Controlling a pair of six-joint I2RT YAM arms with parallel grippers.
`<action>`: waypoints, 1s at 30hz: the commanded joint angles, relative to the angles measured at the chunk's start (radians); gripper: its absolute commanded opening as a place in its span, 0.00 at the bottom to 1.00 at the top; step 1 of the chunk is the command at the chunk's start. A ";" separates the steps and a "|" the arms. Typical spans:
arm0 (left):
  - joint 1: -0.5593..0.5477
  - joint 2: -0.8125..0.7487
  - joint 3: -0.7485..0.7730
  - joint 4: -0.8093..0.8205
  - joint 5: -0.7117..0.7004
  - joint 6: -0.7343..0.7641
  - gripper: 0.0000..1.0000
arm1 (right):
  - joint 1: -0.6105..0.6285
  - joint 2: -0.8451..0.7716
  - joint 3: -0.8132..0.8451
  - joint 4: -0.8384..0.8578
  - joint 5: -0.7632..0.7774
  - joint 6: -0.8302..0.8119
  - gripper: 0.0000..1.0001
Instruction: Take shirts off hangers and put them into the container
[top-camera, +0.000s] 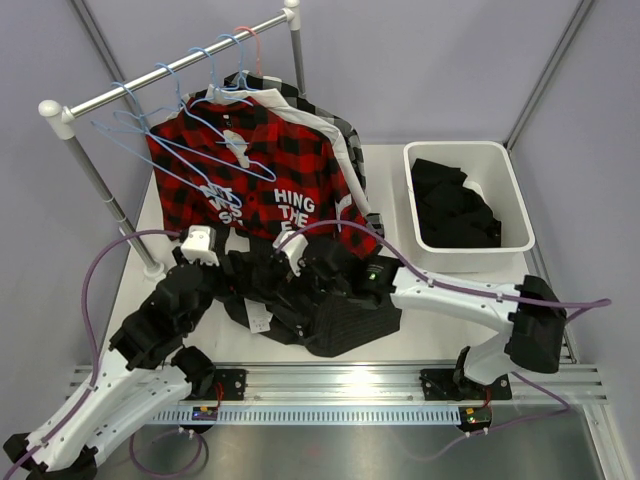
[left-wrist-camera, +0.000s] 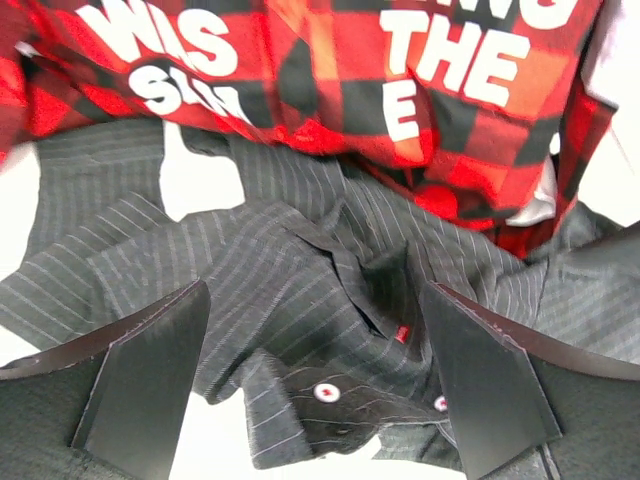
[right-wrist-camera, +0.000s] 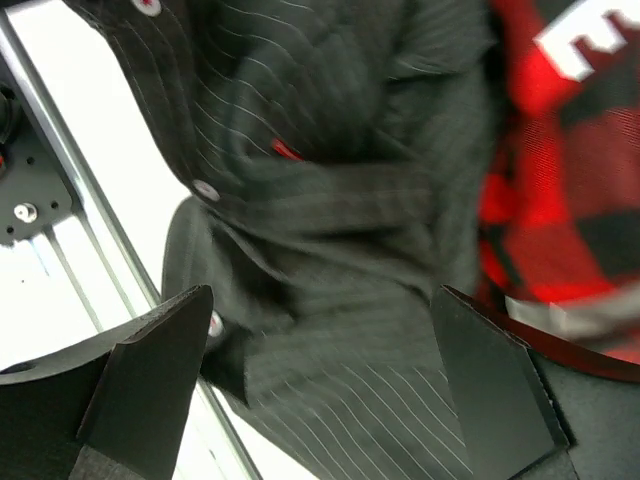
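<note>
Table: white top (top-camera: 420, 345) is carrying the whole job, with grey walls closing in behind it.
Left gripper: the left gripper (left-wrist-camera: 315, 300) is hovering well above the crumpled cloth in the lower middle of the top view, its fingers spread wide and gripping nothing.
Right gripper: the right gripper (right-wrist-camera: 322, 300) is hanging just beside it over the same cloth, its fingers also parted and empty.
Pinstriped shirt: the pinstriped shirt (top-camera: 345, 325) is lying bunched on the table under both grippers; it seems to be off its hanger but is not yet in the tub.
Plaid shirt: the plaid shirt (top-camera: 260, 170) is hanging on a blue hanger in the upper left, its hem touching the pinstriped one.
Behind it: a white shirt (top-camera: 335, 140) and a checked shirt (top-camera: 355, 135) are peeking out past the plaid one, apparently also hanging.
Rail: the rail (top-camera: 180, 70) is holding bare blue hangers (top-camera: 130, 125) and, at its far end, a pink hanger (top-camera: 247, 40).
Tub: the tub (top-camera: 455, 148) is sitting at the right of the frame, with the black shirt (top-camera: 455, 210) lying inside.
Progress: one shirt looks done, one is waiting for its move to the tub, and three are waiting on the rail.
</note>
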 joint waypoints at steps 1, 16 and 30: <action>0.006 -0.042 -0.015 0.044 -0.091 -0.021 0.92 | 0.027 0.085 0.029 0.161 0.021 0.041 0.99; 0.007 -0.097 -0.021 0.036 -0.166 -0.024 0.92 | 0.033 0.480 0.233 0.023 0.025 0.101 0.99; 0.010 -0.093 -0.021 0.036 -0.162 -0.021 0.92 | 0.033 0.653 0.337 -0.302 0.044 0.160 0.56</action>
